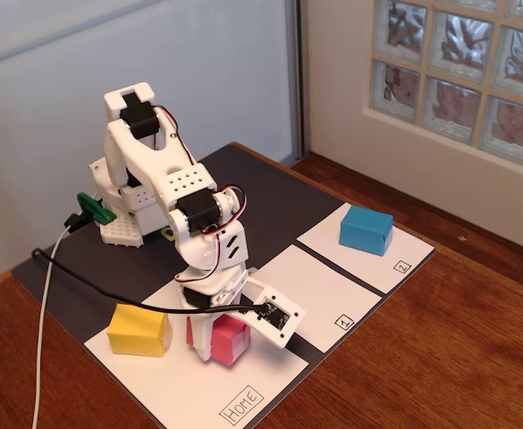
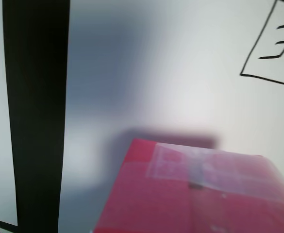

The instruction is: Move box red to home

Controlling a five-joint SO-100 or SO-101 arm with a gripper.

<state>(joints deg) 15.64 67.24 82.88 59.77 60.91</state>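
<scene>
Small pinkish-red paper-wrapped box at the large white "Home"-labelled paper sheet.
White two-finger gripper sits low directly over the box; whether it pinches cannot be told. A yellow paper-wrapped box lies near on the same sheet.

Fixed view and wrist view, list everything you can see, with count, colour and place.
Red box: one, pinkish red, at the Home sheet, under the gripper.
Yellow box: one, yellow, on the Home sheet, left of the red box.
Blue box: one, blue, on sheet 2.
Home sheet: one, white, nearest.
Numbered sheets: two, white, right of Home.
Mat: one, dark, on the wooden table.
Cables: two, one white, left, one black, running to the gripper.
Gripper: one, white, at the red box; whether it pinches cannot be told.
</scene>
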